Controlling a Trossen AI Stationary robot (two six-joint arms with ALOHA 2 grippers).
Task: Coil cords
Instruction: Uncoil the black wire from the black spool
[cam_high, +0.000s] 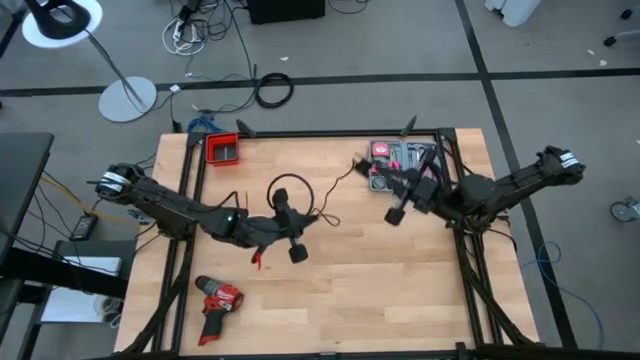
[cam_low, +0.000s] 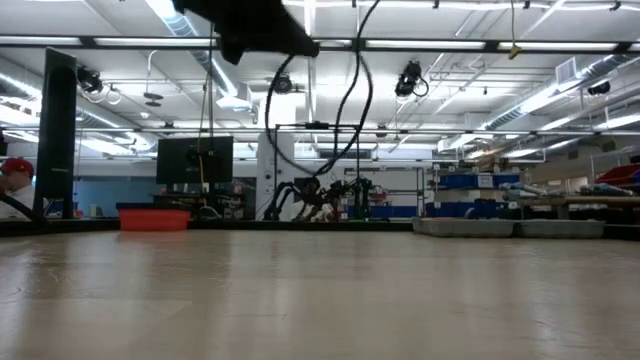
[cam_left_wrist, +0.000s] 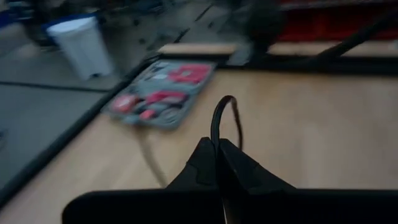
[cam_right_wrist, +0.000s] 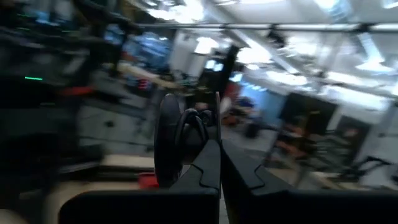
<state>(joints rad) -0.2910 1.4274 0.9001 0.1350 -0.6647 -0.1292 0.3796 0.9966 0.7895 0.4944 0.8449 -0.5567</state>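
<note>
The cord is thin and black. In the high view it forms a round loop (cam_high: 290, 190) over the table's middle, and a strand (cam_high: 345, 172) runs on toward the right. My left gripper (cam_high: 300, 225) reaches in from the left and is shut on the cord (cam_left_wrist: 221, 109). My right gripper (cam_high: 398, 210) comes from the right, above the table, and is shut on cord loops (cam_right_wrist: 189, 127). In the low view the cord (cam_low: 312, 130) hangs in loops below a dark gripper (cam_low: 250, 25), clear of the tabletop. My left gripper pinches the cord between its two shut fingers, and a tight bend (cam_left_wrist: 217, 118) rises just past the fingertips. The fingers lie nearly level, pointing toward the table's right. The cord is lifted off the table. My right gripper pinches the cord between its shut fingers, and curved strands (cam_right_wrist: 198, 121) stand up just beyond the tips. The fingers point toward the table's left, tipped a little upward. A dark rounded piece (cam_right_wrist: 166, 140) sits beside the strands. What it is I cannot tell.
A red drill (cam_high: 218, 300) lies near the front left. A small red bin (cam_high: 222, 150) stands at the far left corner, and an open grey tool case (cam_high: 400, 160) at the far right. A thicker black cable ring (cam_high: 273, 90) lies on the floor beyond the table.
</note>
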